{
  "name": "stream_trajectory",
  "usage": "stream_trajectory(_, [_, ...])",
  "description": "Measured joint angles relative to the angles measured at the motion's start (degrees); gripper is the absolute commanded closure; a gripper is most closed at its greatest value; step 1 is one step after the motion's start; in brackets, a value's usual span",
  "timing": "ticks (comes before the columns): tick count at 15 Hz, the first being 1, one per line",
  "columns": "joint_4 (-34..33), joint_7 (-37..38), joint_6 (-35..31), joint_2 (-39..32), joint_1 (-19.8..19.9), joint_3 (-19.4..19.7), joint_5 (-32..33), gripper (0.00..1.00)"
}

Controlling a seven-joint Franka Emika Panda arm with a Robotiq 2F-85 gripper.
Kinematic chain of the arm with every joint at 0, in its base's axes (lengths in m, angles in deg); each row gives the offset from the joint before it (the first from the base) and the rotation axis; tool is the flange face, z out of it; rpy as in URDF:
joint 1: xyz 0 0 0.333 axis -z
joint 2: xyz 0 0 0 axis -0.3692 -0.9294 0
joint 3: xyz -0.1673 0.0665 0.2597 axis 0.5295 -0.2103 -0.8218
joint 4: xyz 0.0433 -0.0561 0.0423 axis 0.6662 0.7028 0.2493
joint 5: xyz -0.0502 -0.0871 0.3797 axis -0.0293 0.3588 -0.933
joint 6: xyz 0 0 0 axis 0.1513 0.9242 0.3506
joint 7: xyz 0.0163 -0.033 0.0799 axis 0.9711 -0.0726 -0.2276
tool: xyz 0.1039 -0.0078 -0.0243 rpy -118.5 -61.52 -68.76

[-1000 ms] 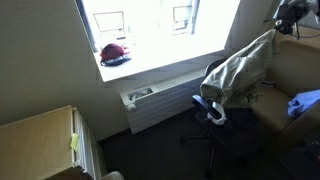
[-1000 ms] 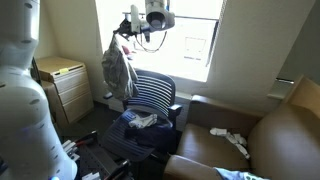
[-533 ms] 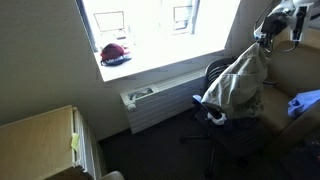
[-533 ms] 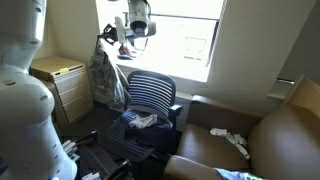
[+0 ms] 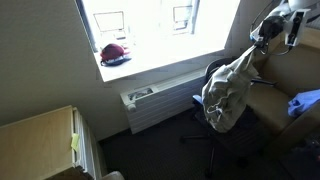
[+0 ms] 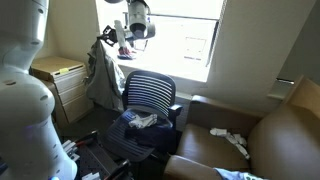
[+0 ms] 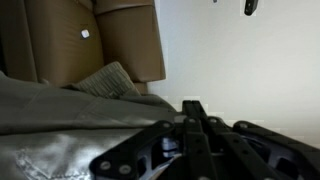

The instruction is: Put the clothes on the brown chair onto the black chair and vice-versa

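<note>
While the gripper (image 6: 116, 38) is clamped on a grey garment (image 6: 100, 75), it hangs just beside the black chair (image 6: 150, 95). More clothes (image 6: 140, 121) lie on its seat.

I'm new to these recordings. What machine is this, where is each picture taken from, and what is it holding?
The machine is a single robot arm that ends in a two-fingered gripper and is steered remotely by a person. Two pictures come from cameras standing in the room. The third looks along the gripper from the arm's wrist. The gripper is shut on a crumpled grey-beige garment, which hangs in the air beside the black swivel office chair. In an exterior view, dark clothes lie on that chair's seat, and a white cloth lies on the brown leather armchair. A red cap sits on the windowsill.
</note>
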Motion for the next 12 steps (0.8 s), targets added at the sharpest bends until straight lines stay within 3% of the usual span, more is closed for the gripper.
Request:
stream_trajectory(6, [-1.1,-9.7,-3.8,-2.0,-0.9,-1.4,-1.9,1.0])
stream_trajectory(9, [-4.4,-8.8,-8.1,-3.7,0.0,-0.6,-8.4,1.0])
stream_trajectory(12, [-9.3,-6.3,-11.2,-2.5,1.6,1.7,-8.8,1.0])
